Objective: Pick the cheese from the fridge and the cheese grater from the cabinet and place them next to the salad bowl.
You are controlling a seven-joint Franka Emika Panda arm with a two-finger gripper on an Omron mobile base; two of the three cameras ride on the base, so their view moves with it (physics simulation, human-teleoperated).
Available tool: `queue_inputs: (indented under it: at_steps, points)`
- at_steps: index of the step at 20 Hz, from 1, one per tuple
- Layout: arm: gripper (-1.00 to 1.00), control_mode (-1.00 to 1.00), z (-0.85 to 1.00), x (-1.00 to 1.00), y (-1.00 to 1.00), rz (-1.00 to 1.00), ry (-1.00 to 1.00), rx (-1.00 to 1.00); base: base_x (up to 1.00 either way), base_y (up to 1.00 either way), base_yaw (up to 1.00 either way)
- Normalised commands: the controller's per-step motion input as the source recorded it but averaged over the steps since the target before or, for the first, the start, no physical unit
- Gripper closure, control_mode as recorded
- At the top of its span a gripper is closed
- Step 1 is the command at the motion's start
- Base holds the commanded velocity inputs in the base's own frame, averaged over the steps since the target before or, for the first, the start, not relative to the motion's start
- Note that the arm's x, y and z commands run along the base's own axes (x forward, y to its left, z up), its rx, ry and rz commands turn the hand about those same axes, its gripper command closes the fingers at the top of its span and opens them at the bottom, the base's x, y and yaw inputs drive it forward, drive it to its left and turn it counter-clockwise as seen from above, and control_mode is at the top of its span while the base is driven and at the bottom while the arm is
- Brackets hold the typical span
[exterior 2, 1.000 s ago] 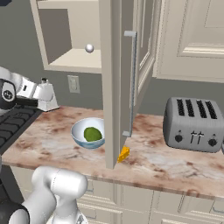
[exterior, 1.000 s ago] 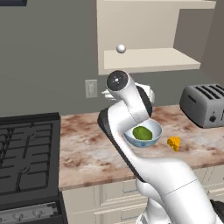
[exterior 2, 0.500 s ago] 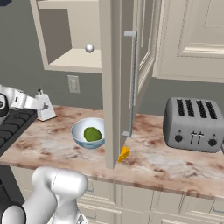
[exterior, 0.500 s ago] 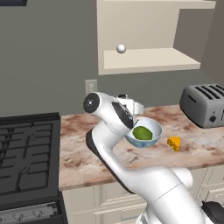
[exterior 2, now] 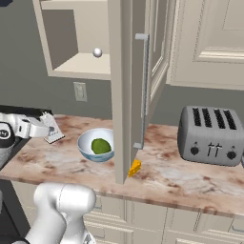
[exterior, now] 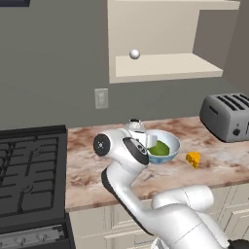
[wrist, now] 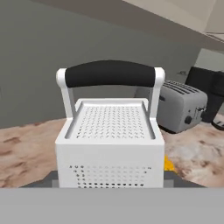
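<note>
The cheese grater [wrist: 110, 140] fills the hand view close up: a pale grey perforated metal box, fine holes on its sloping face and coarser ones on the near side, with a black grip bar across two thin posts. In the right base view the cheese grater [exterior 2: 51, 129] hangs tilted just above the marbled counter [exterior 2: 190, 178], left of the salad bowl [exterior 2: 97, 145], at the end of the gripper [exterior 2: 44, 129]; the fingers sit against it, but how tightly they close is too small to judge, and in the hand view the grater hides the fingertips. From the left base view the arm's wrist covers most of the grater, leaving a sliver beside the salad bowl [exterior: 163, 146] with its green leafy lump. The cheese [exterior: 193, 159], an orange-yellow wedge, lies on the counter right of the bowl; in the right base view the cheese [exterior 2: 135, 167] is partly cut off by a cream panel edge. A small white ball [exterior: 134, 54] rests on the shelf of the cabinet [exterior: 165, 68], and a grey toaster [exterior 2: 210, 136] stands well to the right.
</note>
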Motion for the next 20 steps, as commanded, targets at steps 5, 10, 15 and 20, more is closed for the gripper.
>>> queue_inputs:
  at_steps: [5,10,15,20]
  points:
    - [1.00,-1.00,-0.36,0.03,0.08,0.00,-0.06,0.01,0.00,0.00,0.00]
    - [1.00,-1.00,-0.35,0.09,0.20,-0.02,0.00,0.08,0.00,0.00,0.00]
    - [1.00,-1.00,-0.36,0.03,0.26,-0.05,0.03,0.03,0.00,0.00,0.00]
    - [1.00,-1.00,-0.38,0.06,0.14,-0.08,0.01,0.02,0.00,0.00,0.00]
